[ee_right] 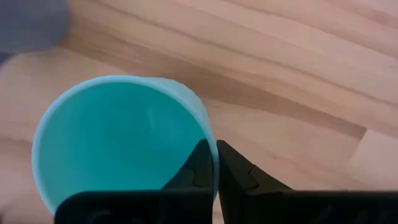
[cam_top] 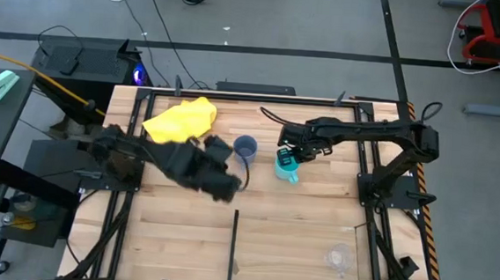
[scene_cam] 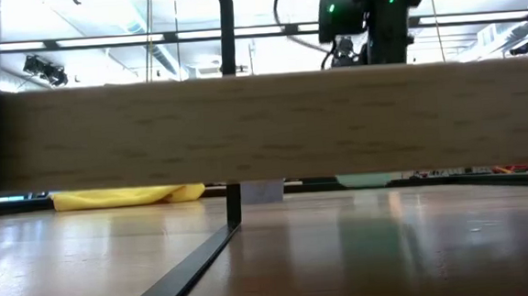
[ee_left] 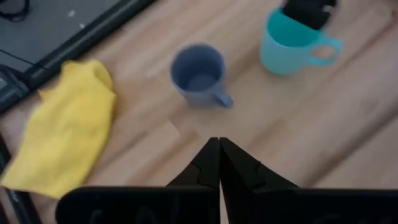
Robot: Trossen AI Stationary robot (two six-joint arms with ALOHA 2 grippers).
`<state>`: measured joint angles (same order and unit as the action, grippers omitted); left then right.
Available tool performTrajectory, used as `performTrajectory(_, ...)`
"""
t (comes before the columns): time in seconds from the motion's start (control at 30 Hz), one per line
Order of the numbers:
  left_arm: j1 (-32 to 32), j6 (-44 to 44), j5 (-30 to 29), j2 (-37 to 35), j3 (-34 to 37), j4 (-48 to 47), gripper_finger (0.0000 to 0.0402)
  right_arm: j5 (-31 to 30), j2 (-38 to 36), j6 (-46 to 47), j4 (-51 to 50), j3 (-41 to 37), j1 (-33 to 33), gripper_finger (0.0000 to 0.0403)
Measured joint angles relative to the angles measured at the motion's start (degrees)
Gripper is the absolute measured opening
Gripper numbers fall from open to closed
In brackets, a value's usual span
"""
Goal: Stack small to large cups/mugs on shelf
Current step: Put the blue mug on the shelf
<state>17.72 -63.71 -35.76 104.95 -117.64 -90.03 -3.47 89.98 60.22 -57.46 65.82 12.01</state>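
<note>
The bright cyan mug (cam_top: 287, 166) is right of the table's middle, and my right gripper (cam_top: 290, 152) is shut on its rim. The grey-blue mug (cam_top: 245, 147) stands upright on its base just left of it, handle toward the near side. My left gripper (cam_top: 229, 188) is shut and empty, near and left of the grey-blue mug (ee_left: 199, 74). The tiny clear cup (cam_top: 339, 257) stands on the shelf section (cam_top: 295, 249) at the near right, right of the black divider bar (cam_top: 233, 245). My right gripper pinches the cyan mug's rim (ee_right: 210, 142), one finger inside the mug and one outside. The fingers come from above, pointing down, on the side away from the handle (ee_left: 326, 50). The mug is upright in the left wrist view; its base seems to be a little off the table.
A yellow cloth (cam_top: 181, 118) lies crumpled at the far left of the table, next to the left arm. In the low view a wooden plank (scene_cam: 263, 125) hides most of the scene. Black frame bars (cam_top: 366, 179) edge the table.
</note>
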Motion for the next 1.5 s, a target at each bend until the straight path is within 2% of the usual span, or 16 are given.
performTrajectory(0.17, -5.67, 5.48, 0.40, -1.98, 0.00, -0.01, 0.0021, -1.38, -6.92, 5.21, -1.56, 0.00, -3.01, 0.0005)
performTrajectory(0.3, -10.51, 10.29, 3.35, -1.99, 0.00, 0.01, 0.0026, -3.25, -13.27, 13.26, -5.54, 0.00, -7.54, 0.0005)
performTrajectory(0.47, -17.03, 15.60, 7.61, -1.51, 0.00, 0.05, 0.0019, -5.78, -19.97, 24.79, -8.68, 0.00, -16.37, 0.0005)
performTrajectory(0.63, -24.31, 18.35, 12.74, -1.49, 0.00, 0.04, 0.0011, -8.91, -22.38, 34.44, -9.25, 0.33, -25.90, 0.0005)
performTrajectory(0.77, -29.49, 22.41, 16.91, -0.90, -0.04, 0.01, 0.0015, -11.03, -20.02, 37.63, -9.53, 2.79, -32.48, 0.0005)
performTrajectory(0.9, -33.41, 25.17, 19.60, 0.70, 0.00, 0.66, 0.0035, -12.84, -15.24, 37.59, -11.69, 8.07, -36.50, 0.0005)
performTrajectory(1.1, -35.93, 26.57, 20.38, 3.80, 0.00, 1.14, 0.0063, -15.55, -7.79, 39.51, -22.83, 16.55, -41.47, 0.0005)
performTrajectory(1.2, -36.18, 28.80, 20.70, 5.20, 0.01, 0.86, 0.0072, -15.94, -5.18, 45.37, -25.12, 17.79, -44.94, 0.0005)
performTrajectory(1.5, -38.16, 34.51, 20.75, 6.49, 0.00, 0.80, 0.0075, -15.96, 2.98, 71.80, -23.32, 17.79, -54.21, 0.0005)
